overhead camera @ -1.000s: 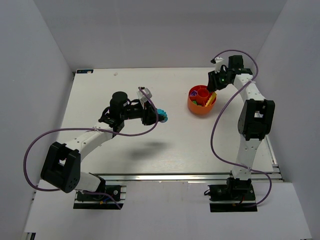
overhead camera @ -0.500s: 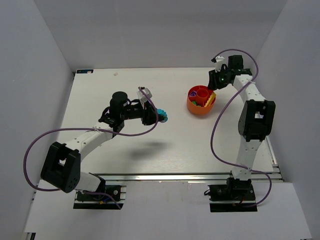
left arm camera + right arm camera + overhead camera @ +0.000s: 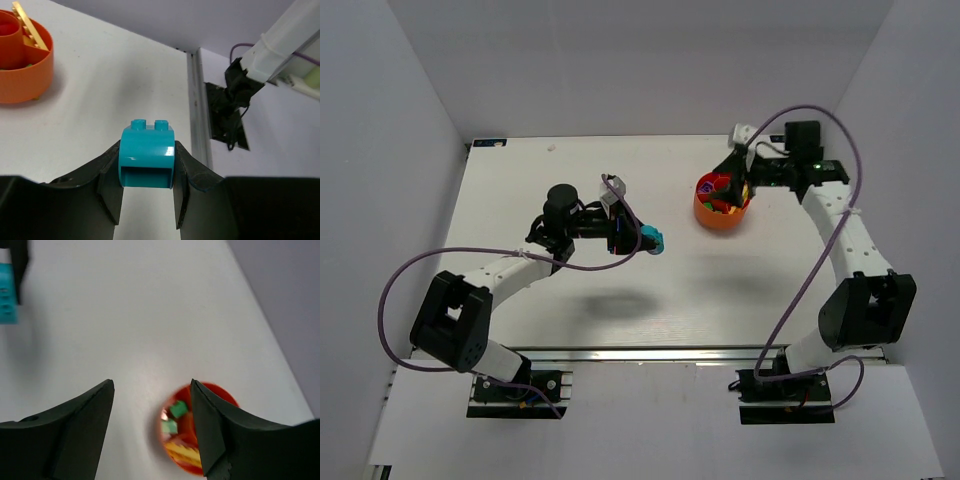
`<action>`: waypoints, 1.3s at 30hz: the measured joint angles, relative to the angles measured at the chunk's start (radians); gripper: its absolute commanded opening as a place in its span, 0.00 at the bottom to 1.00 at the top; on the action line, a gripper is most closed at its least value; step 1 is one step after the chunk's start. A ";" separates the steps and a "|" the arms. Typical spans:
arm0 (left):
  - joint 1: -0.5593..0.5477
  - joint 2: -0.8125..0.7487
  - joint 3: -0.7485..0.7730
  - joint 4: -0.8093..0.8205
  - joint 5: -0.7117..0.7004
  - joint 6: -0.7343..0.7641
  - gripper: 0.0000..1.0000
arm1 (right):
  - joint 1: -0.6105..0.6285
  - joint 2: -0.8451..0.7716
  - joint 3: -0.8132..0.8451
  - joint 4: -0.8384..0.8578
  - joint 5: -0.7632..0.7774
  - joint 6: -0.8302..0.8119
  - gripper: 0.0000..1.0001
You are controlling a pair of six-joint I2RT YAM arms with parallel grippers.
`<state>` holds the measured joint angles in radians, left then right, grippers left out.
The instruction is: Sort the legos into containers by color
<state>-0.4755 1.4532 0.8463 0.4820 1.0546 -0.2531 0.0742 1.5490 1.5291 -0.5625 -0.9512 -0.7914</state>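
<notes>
The left gripper (image 3: 646, 240) is clamped on a teal lego brick (image 3: 656, 240). In the left wrist view the brick (image 3: 147, 155) sits squarely between the two black fingers (image 3: 111, 185), its two studs pointing away from the camera and its hollow underside facing it. The brick is over the white table (image 3: 520, 180), near the middle and to the left of the orange bowl (image 3: 720, 218), well apart from it. From the left wrist the bowl (image 3: 25, 75) shows at the upper left, with a yellow piece (image 3: 27, 27) lying across its rim. The right gripper (image 3: 738, 180) hangs over the bowl's right side with its jaws spread wide and nothing between them. Its own camera looks down between the fingers (image 3: 85, 425) at the bowl (image 3: 189, 426), slightly blurred, with two green bricks (image 3: 178, 409) in one compartment and yellow ones in the compartment next to it.
</notes>
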 measured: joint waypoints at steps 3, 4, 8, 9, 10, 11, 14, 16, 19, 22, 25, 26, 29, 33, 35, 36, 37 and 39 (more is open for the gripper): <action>0.000 0.019 -0.021 0.115 0.009 -0.095 0.00 | 0.113 -0.026 -0.130 -0.031 -0.084 -0.077 0.72; 0.000 0.029 -0.035 0.181 0.014 -0.144 0.00 | 0.152 -0.037 -0.193 -0.018 -0.088 -0.081 0.72; 0.000 0.073 -0.089 0.389 0.038 -0.276 0.00 | 0.270 -0.084 -0.385 0.011 -0.088 -0.054 0.74; 0.000 0.077 -0.101 0.420 0.042 -0.290 0.00 | 0.278 -0.090 -0.393 0.013 -0.088 -0.047 0.74; 0.000 0.077 -0.109 0.438 0.046 -0.294 0.00 | 0.282 -0.096 -0.391 0.019 -0.090 -0.037 0.74; 0.000 0.076 -0.116 0.459 0.050 -0.294 0.00 | 0.286 -0.101 -0.381 0.020 -0.092 -0.029 0.73; 0.000 0.076 -0.122 0.492 0.053 -0.289 0.00 | 0.309 -0.102 -0.348 0.045 -0.088 0.005 0.72; 0.000 0.074 -0.124 0.502 0.053 -0.283 0.00 | 0.345 -0.101 -0.344 0.074 -0.069 0.044 0.72; 0.000 0.072 -0.129 0.506 0.052 -0.267 0.00 | 0.409 -0.084 -0.343 0.115 -0.030 0.120 0.71; 0.004 0.067 -0.132 0.494 0.050 -0.242 0.00 | 0.441 -0.049 -0.340 0.122 -0.001 0.176 0.72; 0.004 0.053 -0.132 0.441 0.026 -0.188 0.00 | 0.450 -0.030 -0.340 0.125 0.043 0.210 0.72; 0.004 0.044 -0.131 0.419 0.016 -0.163 0.00 | 0.451 -0.029 -0.340 0.126 0.065 0.218 0.73; 0.002 0.019 -0.116 0.314 -0.027 -0.069 0.00 | 0.448 -0.032 -0.339 0.143 0.166 0.249 0.74; 0.002 0.047 0.018 0.172 -0.074 0.051 0.00 | 0.400 -0.071 -0.364 0.203 0.313 0.322 0.74; 0.001 0.101 0.153 0.096 -0.080 0.116 0.00 | 0.343 -0.121 -0.395 0.244 0.367 0.368 0.71; 0.001 0.143 0.235 0.061 -0.080 0.146 0.00 | 0.310 -0.145 -0.406 0.257 0.383 0.392 0.70; 0.001 0.190 0.323 0.026 -0.077 0.178 0.00 | 0.278 -0.166 -0.409 0.264 0.389 0.408 0.69; 0.002 0.291 0.485 -0.026 -0.074 0.221 0.00 | 0.212 -0.194 -0.409 0.282 0.375 0.437 0.69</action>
<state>-0.4740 1.7447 1.3312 0.4557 0.9806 -0.0319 0.2867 1.3552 1.1198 -0.2810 -0.5762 -0.3542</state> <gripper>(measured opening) 0.472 0.692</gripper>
